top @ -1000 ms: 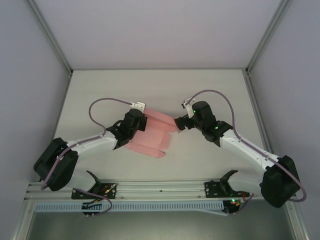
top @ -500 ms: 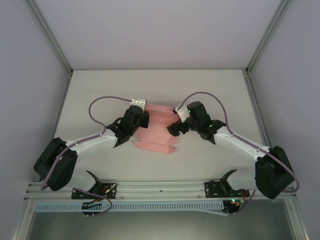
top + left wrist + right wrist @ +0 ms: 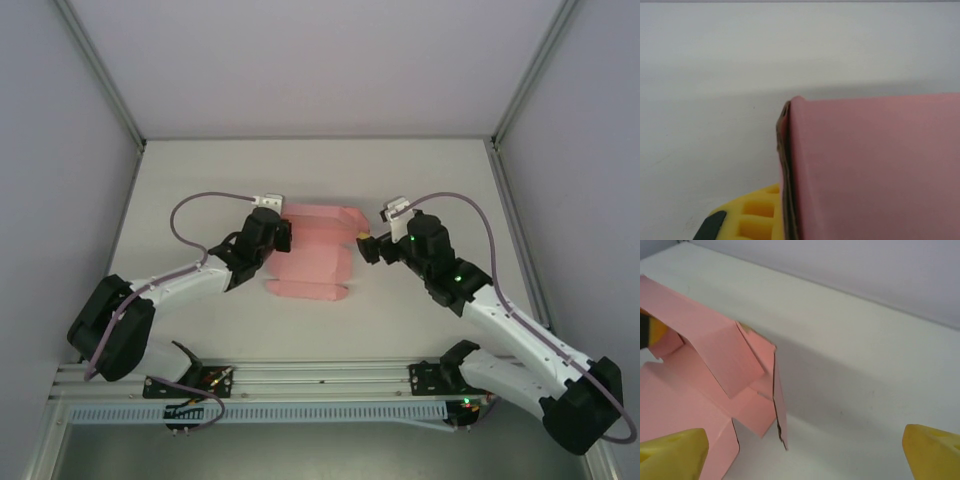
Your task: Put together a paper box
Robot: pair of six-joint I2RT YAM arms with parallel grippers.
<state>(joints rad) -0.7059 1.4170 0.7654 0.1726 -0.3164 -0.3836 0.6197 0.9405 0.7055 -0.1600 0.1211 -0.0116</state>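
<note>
The pink paper box (image 3: 312, 262) lies partly folded at mid-table, its far panel raised. My left gripper (image 3: 284, 236) is shut on the box's left edge. In the left wrist view the pink panel (image 3: 870, 170) rises against one yellow finger (image 3: 752, 215); the other finger is hidden behind it. My right gripper (image 3: 364, 246) stands open just right of the box, not touching it. In the right wrist view its two yellow fingertips (image 3: 670, 455) sit far apart, with the box (image 3: 700, 370) and an upright side flap (image 3: 778, 407) ahead on the left.
The white table (image 3: 420, 190) is walled by grey panels left, right and behind. An aluminium rail (image 3: 320, 378) with the arm bases runs along the near edge. Purple cables loop above both wrists.
My right gripper has risen a little, still beside the box's right end. The box has turned from tilted to level across the table, still held by my left gripper.
</note>
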